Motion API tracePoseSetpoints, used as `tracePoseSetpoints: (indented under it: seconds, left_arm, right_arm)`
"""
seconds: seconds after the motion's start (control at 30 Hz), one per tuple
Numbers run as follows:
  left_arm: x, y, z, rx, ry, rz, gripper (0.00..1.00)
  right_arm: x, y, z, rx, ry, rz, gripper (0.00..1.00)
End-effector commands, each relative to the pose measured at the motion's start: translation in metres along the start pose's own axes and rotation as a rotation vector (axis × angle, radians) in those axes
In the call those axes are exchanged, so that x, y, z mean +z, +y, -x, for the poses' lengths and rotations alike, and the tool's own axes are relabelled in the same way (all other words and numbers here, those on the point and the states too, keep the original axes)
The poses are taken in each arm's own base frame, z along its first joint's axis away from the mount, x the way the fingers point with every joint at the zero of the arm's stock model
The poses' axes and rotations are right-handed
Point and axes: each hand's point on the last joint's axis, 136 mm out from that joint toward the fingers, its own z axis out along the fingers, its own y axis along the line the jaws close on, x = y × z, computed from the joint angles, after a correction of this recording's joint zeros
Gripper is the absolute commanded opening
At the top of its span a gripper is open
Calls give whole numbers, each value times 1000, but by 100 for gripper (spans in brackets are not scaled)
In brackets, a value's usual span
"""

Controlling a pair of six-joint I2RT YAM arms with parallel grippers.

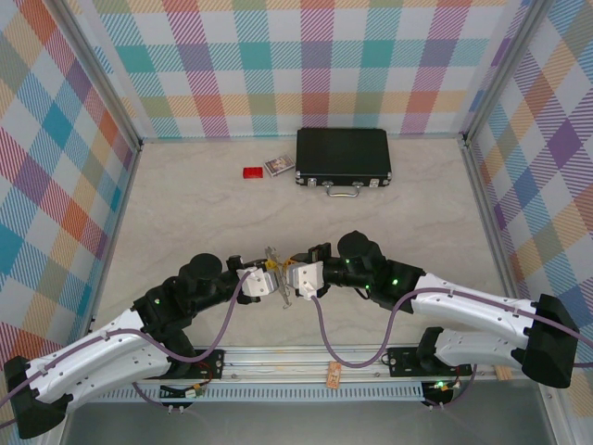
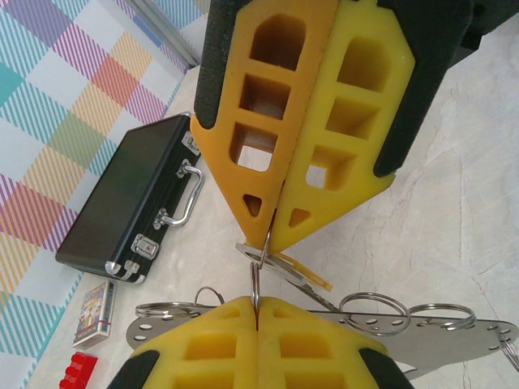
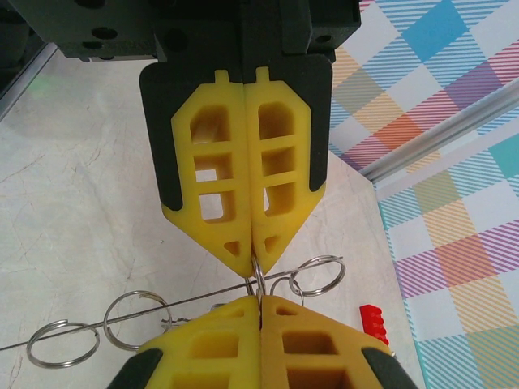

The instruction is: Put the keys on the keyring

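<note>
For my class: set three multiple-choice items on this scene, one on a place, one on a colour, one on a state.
1. In the top view the red block lies: A left of the case; B on it; C right of it.
2. The case's handle is: A red; B silver; C blue.
3. The left tool and right tool are: A both open; B one open; C both shut on the keyring.
1 A: it lies off the case's left end.
2 B: it shines silver against the black.
3 C: each pair of fingers meets on thin wire.
</note>
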Motion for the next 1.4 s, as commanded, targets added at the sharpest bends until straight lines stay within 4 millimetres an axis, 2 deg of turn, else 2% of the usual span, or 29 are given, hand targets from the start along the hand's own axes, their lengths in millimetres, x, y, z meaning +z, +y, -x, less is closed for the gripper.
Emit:
tracePoseSetpoints:
  seconds: [0.0,0.93,1.37]
  left_arm:
    - [-3,4,14,-5,-46,2,0]
    - [-4,6,19,-18,-61,8,0]
    - [-5,2,21,-23,-69,-18,0]
  right_arm:
    - [-5,-11,12,-25,-34,-43,0]
    - [-6,-7,9,-32,-25,-37,0]
    - [-6,4,-5,-90,3,-35,0]
